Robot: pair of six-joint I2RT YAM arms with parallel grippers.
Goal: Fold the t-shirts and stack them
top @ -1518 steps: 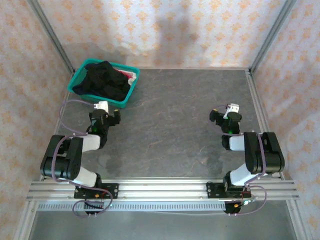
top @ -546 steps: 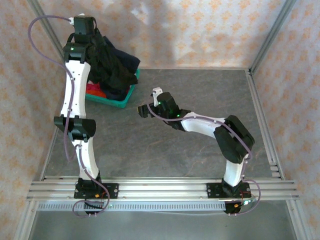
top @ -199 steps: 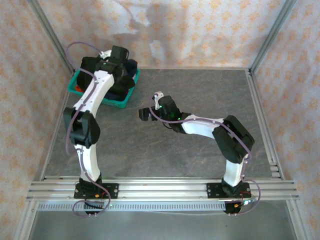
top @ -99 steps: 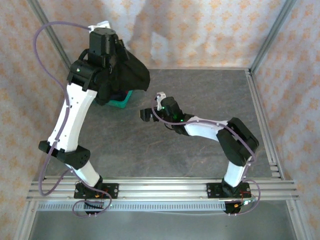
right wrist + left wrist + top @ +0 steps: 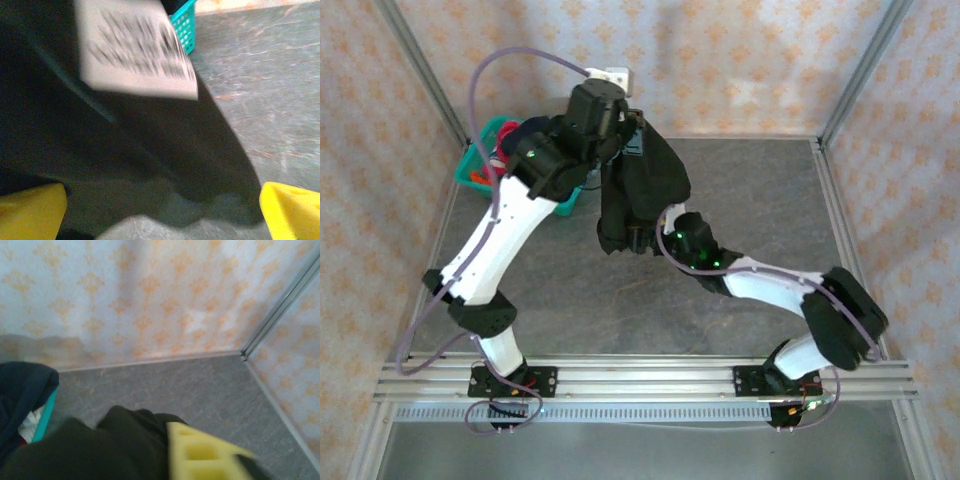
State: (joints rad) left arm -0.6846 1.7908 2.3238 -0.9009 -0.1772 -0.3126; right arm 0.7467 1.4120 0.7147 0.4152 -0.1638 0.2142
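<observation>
Right wrist catches white tag (image 5: 135, 50) on black t-shirt (image 5: 125, 150); right pincer (image 5: 161, 212) apart, left pincer (image 5: 628, 128) unclear

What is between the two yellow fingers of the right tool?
The black t-shirt hangs in the gap between the right tool's open yellow fingers, with grey table beyond. The right wrist view shows it.
</observation>
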